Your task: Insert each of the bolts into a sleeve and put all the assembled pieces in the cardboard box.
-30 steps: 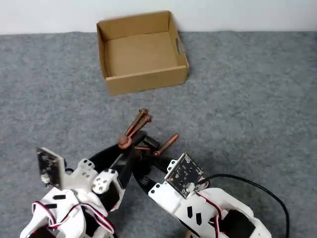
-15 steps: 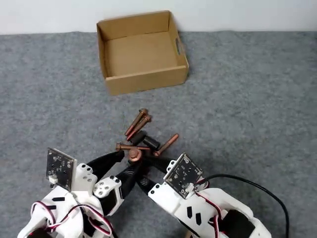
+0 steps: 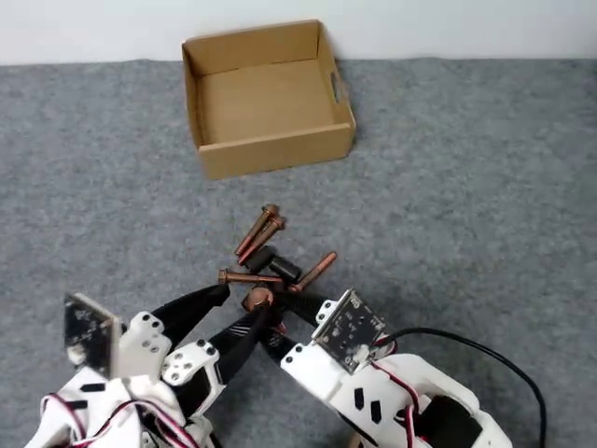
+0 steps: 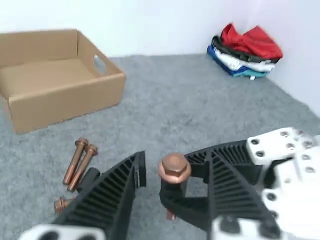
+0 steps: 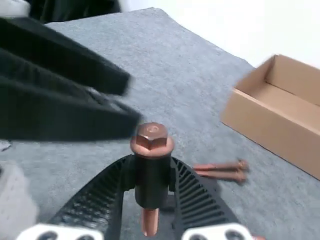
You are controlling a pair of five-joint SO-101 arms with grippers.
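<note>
Right hand (image 5: 150, 172) pinches black sleeve (image 5: 150, 187) upright, bolt (image 5: 152, 137) seated in it, copper head up. Left hand (image 4: 167, 172) spread, that head at the gap between its tips. Beyond: loose bolts (image 3: 259, 231) on grey worktop (image 3: 466, 187). Far: cardboard box (image 3: 270, 149), bare floor showing.

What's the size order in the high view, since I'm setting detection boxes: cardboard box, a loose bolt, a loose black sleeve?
1. cardboard box, by far largest.
2. loose bolt, long and thin.
3. black sleeve, shorter than the bolt, though thicker.
</note>
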